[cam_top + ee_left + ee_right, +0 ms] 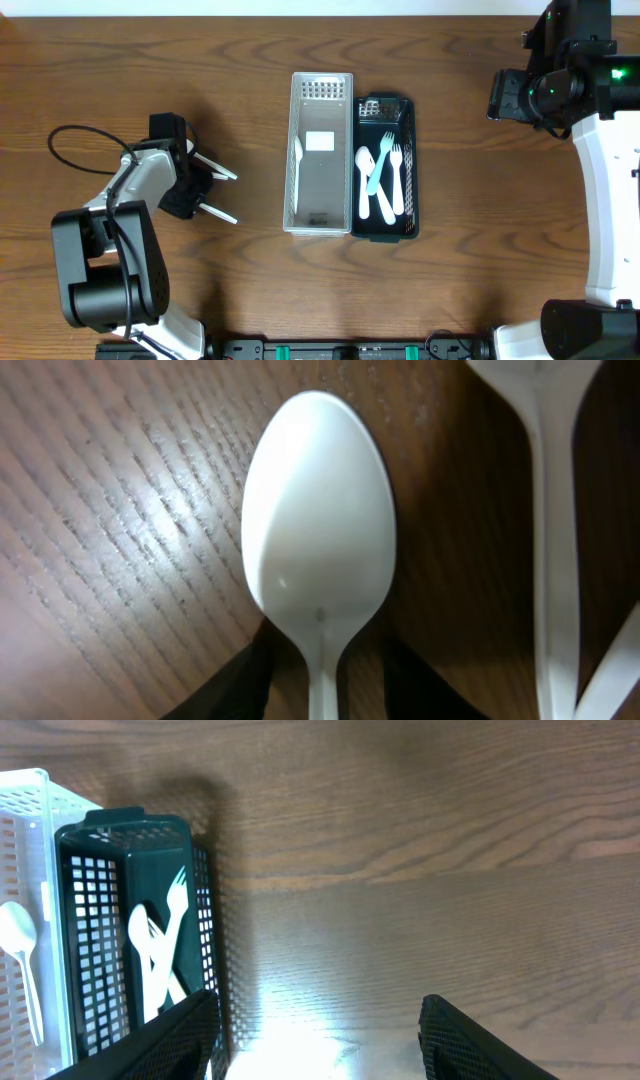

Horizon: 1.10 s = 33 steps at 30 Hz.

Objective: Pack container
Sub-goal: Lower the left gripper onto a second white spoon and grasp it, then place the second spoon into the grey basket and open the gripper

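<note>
Left gripper point(325, 665) low over the wooden table point(470, 270), its dark fingers point(240, 685) narrowly straddling the handle of a white plastic spoon point(320, 530); can't tell if clamped. Second white utensil point(555, 510) just beside it. Right gripper point(320, 1045) spread wide, empty, near the black basket point(409, 170) of cutlery, which touches the white basket point(322, 90).

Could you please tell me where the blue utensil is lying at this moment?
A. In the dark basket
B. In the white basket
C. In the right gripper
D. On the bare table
A: the overhead view shows the blue utensil among white cutlery inside the dark basket, next to the white basket.
</note>
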{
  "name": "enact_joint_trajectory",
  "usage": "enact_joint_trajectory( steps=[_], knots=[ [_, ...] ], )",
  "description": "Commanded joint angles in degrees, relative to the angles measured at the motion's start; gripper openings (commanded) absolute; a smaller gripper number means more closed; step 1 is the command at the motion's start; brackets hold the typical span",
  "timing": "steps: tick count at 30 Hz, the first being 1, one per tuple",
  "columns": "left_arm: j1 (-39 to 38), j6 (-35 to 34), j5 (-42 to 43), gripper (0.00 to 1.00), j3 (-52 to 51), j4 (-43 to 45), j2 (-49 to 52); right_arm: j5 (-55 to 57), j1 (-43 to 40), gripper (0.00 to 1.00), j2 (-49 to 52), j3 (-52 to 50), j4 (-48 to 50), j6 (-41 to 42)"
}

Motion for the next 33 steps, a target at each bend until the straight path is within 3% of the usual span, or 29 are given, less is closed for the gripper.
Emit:
enact_joint_trajectory(
  steps=[1, 4, 7, 11, 17, 24, 33],
  knots=[
    [0.0, 0.2, 0.0, 0.36, -1.7, 0.3, 4.0, 0.4, -0.3, 0.67, 0.2, 0.3, 0.0, -0.9],
    [0.0, 0.2, 0.1, 0.24, -1.7, 0.1, 4.0, 0.4, -0.3, 0.67, 0.2, 0.3, 0.0, -0.9],
    [0.0, 0.2, 0.1, 0.24, -1.7, -0.3, 4.0, 0.4, -0.3, 0.67, 0.2, 0.3, 0.0, -0.9],
    [0.0, 0.2, 0.2, 0.1, -1.7, -0.6, 3.9, 0.4, -0.3, 0.67, 0.2, 0.3, 0.0, -0.9],
    [0.0, 0.3, 0.2, 0.09, -1.5, -1.3, 2.7, 0.4, -0.3, 0.67, 0.2, 0.3, 0.0, -0.9],
    [-2.0, 7.2, 0.2, 0.06, 0.9, -5.6, -3.7, 0.4, -0.3, 0.67, 0.2, 0.3, 0.1, -0.8],
    [-18.4, 17.7, -4.6, 0.06, 11.0, -17.0, -18.9, 0.4, -0.3, 0.66, 0.2, 0.3, 0.7, -0.8]
  ],
)
